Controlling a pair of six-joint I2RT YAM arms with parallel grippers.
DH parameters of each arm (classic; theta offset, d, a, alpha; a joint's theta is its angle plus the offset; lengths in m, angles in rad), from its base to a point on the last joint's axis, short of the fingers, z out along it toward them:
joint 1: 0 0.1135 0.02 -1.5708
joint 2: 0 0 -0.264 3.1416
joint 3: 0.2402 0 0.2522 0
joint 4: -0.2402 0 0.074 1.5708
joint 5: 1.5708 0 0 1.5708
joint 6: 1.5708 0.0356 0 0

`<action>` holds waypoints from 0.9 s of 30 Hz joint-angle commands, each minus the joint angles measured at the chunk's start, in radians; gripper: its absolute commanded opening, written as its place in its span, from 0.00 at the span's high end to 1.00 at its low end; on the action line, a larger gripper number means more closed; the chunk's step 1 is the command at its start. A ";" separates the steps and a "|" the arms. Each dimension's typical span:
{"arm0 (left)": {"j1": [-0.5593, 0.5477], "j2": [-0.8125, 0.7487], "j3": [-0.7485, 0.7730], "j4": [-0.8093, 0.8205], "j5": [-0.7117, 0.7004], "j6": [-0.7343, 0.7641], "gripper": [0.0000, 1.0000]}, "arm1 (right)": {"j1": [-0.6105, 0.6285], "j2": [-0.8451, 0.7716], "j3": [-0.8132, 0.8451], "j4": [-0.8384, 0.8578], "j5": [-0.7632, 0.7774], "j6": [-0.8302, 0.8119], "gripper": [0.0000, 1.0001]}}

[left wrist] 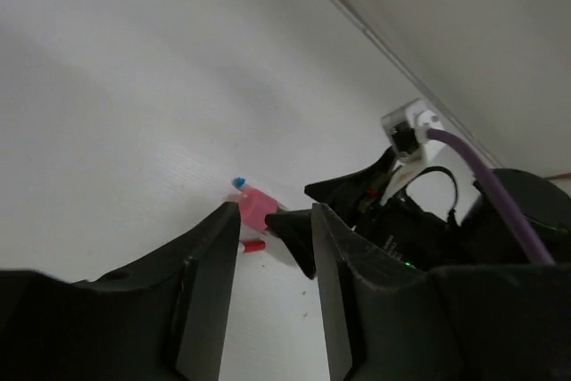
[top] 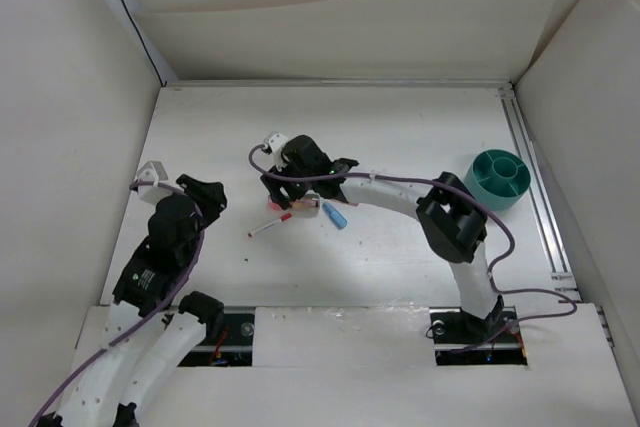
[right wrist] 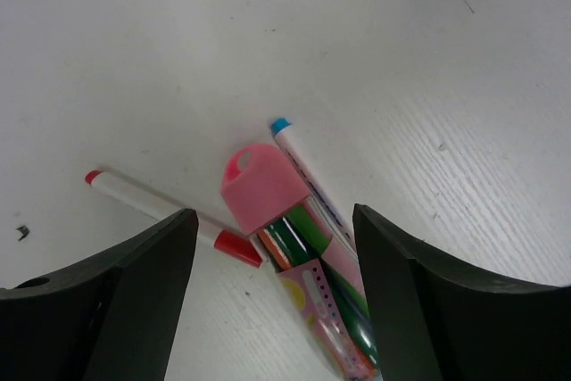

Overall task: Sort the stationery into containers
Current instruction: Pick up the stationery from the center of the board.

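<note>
The stationery lies in a small heap mid-table. A pink-and-green cylinder [right wrist: 299,252] with a pink cap rests against a thin white pen with a blue tip [right wrist: 303,167] and a red-white pen [right wrist: 152,205]. A light blue capsule [top: 335,215] lies just to their right. My right gripper [right wrist: 275,216] hovers over the heap, open wide, a finger on each side of the cylinder without touching it. Well left of the heap, my left gripper [left wrist: 275,211] points toward it; a narrow, empty gap shows between its fingers. The teal round container [top: 498,179] stands at the far right.
White walls enclose the table on the left, back and right. A metal rail [top: 535,182] runs along the right side just beyond the organizer. The right arm's purple cable [top: 400,187] trails along its forearm above the table.
</note>
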 commanded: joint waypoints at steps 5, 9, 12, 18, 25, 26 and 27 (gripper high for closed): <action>0.001 -0.071 0.136 -0.059 -0.013 0.026 0.19 | 0.002 0.123 0.201 -0.115 -0.062 -0.060 0.23; 0.001 -0.006 0.189 -0.118 0.009 0.035 0.11 | 0.002 0.154 0.234 -0.137 -0.051 -0.071 0.22; 0.001 -0.020 0.190 -0.109 0.018 0.035 0.17 | 0.011 0.177 0.263 -0.195 -0.032 -0.089 0.26; 0.001 -0.034 0.214 -0.109 0.027 0.035 0.19 | 0.044 0.186 0.263 -0.240 0.045 -0.122 0.31; 0.001 -0.016 0.236 -0.109 0.027 0.044 0.19 | 0.064 0.186 0.292 -0.307 0.068 -0.149 0.31; 0.001 -0.016 0.236 -0.109 0.027 0.044 0.19 | 0.064 0.195 0.292 -0.307 0.082 -0.149 0.31; 0.001 -0.025 0.236 -0.109 0.027 0.044 0.19 | 0.064 0.196 0.292 -0.307 0.082 -0.149 0.31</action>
